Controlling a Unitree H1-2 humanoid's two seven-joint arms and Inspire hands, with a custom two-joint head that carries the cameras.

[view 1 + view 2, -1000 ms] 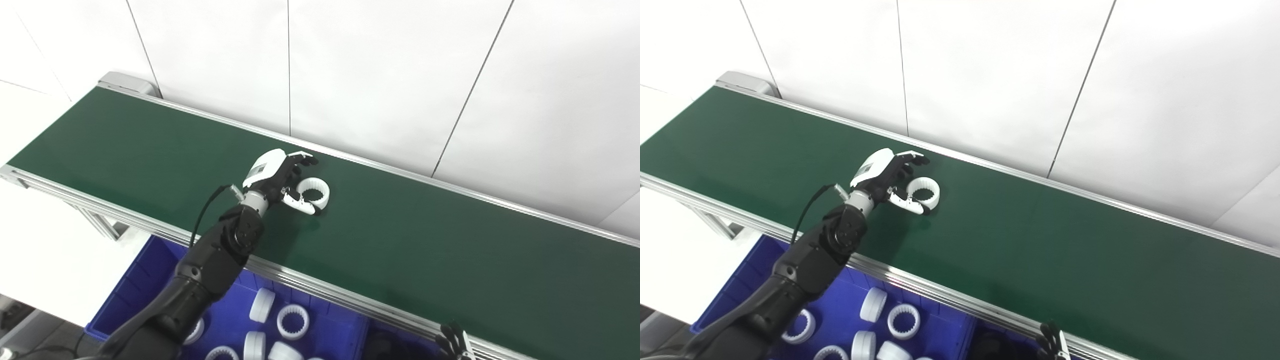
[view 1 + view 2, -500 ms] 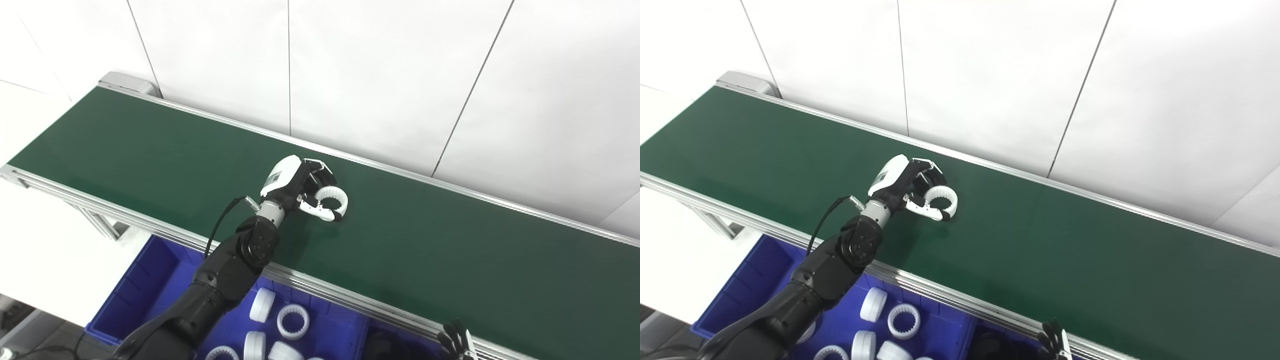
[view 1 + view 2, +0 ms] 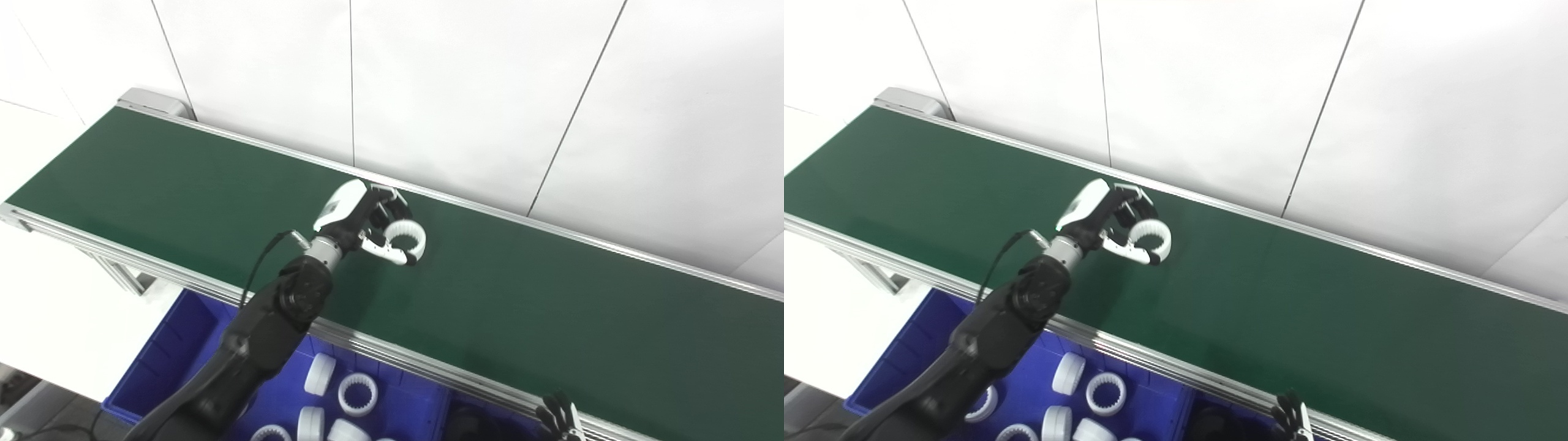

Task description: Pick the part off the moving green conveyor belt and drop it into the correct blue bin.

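We see no readable writing; a small label on the back of the left hand (image 3: 361, 215) is too blurred to make out. A green conveyor belt (image 3: 551, 306) with silver rails runs from 10 o'clock to 4 o'clock before a white panelled wall (image 3: 465, 92). Our left hand is curled around a white toothed ring (image 3: 406, 237) over mid-belt. At 6 o'clock, below the near rail, a blue bin (image 3: 906, 361) holds similar white rings (image 3: 1107, 388). Only the right hand's fingertips (image 3: 560, 418) show at 5 o'clock; we cannot tell its state.
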